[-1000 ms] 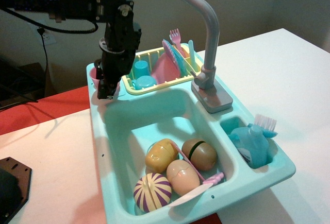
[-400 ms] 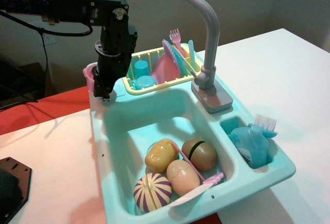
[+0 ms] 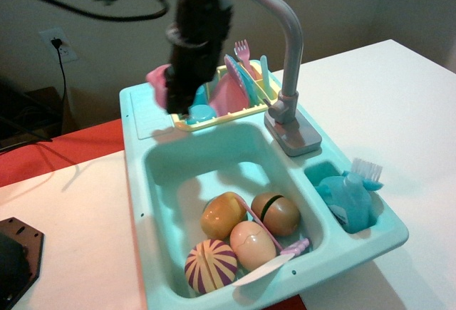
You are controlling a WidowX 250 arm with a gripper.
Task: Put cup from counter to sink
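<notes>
The light-pink cup (image 3: 157, 83) is in the air, tilted, above the back edge of the teal unit between the counter (image 3: 144, 114) and the yellow dish rack (image 3: 214, 110). My black gripper (image 3: 173, 103) comes down from above and is shut on the cup, which sticks out at its left side. The counter ledge at the back left is bare. The deep teal sink (image 3: 187, 164) lies just in front of and below the gripper. Only part of the cup shows; the fingers hide the rest.
The sink holds several toy vegetables (image 3: 249, 242) and a pink-handled knife (image 3: 285, 251). A tall grey faucet (image 3: 285, 53) stands to the right of the gripper. The rack holds a blue cup (image 3: 201, 112), a pink plate (image 3: 229, 93) and cutlery. A blue bottle and brush (image 3: 349, 196) sit in the side compartment.
The gripper has risen and swung right from the counter's left corner toward the dish rack, carrying the pink cup off the counter.
</notes>
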